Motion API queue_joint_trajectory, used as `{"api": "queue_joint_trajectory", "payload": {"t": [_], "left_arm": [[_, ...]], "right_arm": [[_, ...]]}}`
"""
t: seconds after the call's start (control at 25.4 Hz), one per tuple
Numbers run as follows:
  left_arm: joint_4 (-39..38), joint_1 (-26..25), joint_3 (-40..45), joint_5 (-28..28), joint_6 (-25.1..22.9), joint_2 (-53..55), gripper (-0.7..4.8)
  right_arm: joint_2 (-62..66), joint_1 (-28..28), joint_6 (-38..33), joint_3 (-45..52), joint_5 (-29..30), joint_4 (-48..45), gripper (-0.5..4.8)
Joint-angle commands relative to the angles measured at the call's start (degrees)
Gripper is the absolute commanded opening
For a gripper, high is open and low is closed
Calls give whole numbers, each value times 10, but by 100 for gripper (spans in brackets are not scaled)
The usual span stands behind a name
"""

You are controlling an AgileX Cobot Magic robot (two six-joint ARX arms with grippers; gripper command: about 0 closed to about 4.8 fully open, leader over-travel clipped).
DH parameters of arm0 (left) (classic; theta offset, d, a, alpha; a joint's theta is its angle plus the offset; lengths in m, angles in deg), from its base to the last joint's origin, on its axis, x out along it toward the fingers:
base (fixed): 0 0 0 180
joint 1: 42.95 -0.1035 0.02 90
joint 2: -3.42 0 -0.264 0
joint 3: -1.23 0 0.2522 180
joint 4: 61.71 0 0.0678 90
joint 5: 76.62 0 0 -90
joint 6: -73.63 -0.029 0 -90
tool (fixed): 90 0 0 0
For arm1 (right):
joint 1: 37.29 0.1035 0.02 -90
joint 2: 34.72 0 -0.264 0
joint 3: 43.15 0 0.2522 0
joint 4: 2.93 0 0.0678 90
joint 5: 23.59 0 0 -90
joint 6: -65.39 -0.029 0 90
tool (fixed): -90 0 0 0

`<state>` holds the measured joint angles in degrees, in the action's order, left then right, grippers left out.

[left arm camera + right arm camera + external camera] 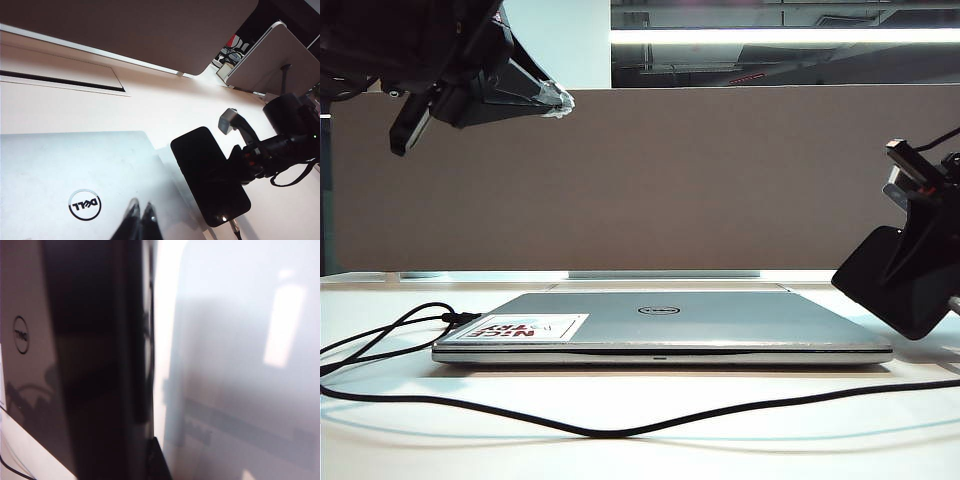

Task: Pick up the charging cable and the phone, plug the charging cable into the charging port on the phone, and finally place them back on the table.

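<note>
Black and glossy, the phone (210,175) hangs tilted in my right gripper (239,167), lifted clear of the white table (640,440) just off the right edge of the closed silver laptop (660,325). In the exterior view that phone (880,285) sits low on the right, my right fingers pinching its far edge. The right wrist view shows the phone as a dark upright band left of centre, blurred, with the laptop's logo showing beside it. My left gripper (558,100) is up high on the left, well above the laptop and well apart from the phone; its fingertips (140,220) are pressed together, and I can't make out anything between them. The charging cable (590,430) trails across the table in front of the laptop, one end looping round to the laptop's left corner, near the sticker (525,327). Behind everything stands the brown-grey divider panel (640,180).
</note>
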<state>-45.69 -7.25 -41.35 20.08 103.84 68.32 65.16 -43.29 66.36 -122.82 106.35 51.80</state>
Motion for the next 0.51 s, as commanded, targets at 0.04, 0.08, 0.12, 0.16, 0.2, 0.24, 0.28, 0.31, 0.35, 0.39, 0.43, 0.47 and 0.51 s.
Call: {"api": "queue_joint_trajectory", "payload": {"t": [0.04,0.08,0.12,0.16,0.2,0.24,0.28,0.31,0.35,0.39,0.43,0.47,0.51], "left_arm": [[7,1,-4,2,-2,-2,-6],[7,1,-4,2,-2,-2,-6],[7,1,-4,2,-2,-2,-6],[7,1,-4,2,-2,-2,-6],[7,1,-4,2,-2,-2,-6],[7,1,-4,2,-2,-2,-6],[7,1,-4,2,-2,-2,-6],[7,1,-4,2,-2,-2,-6],[7,1,-4,2,-2,-2,-6],[7,1,-4,2,-2,-2,-6],[7,1,-4,2,-2,-2,-6],[7,1,-4,2,-2,-2,-6],[7,1,-4,2,-2,-2,-6]], "right_arm": [[0,0,6,-3,10,-23,-6],[0,1,6,-3,10,-23,-6],[0,2,6,-3,10,-23,-6],[0,2,6,-3,10,-23,-6],[0,2,6,-3,10,-23,-6],[0,3,6,-3,10,-23,-6],[1,3,6,-3,10,-23,-6],[2,3,6,-3,10,-24,-6],[3,3,6,-3,10,-24,-6],[6,3,6,-3,10,-26,-6],[7,3,6,-3,10,-27,-6],[8,4,6,-3,6,-27,-6],[10,4,6,-3,6,-29,-6]]}}
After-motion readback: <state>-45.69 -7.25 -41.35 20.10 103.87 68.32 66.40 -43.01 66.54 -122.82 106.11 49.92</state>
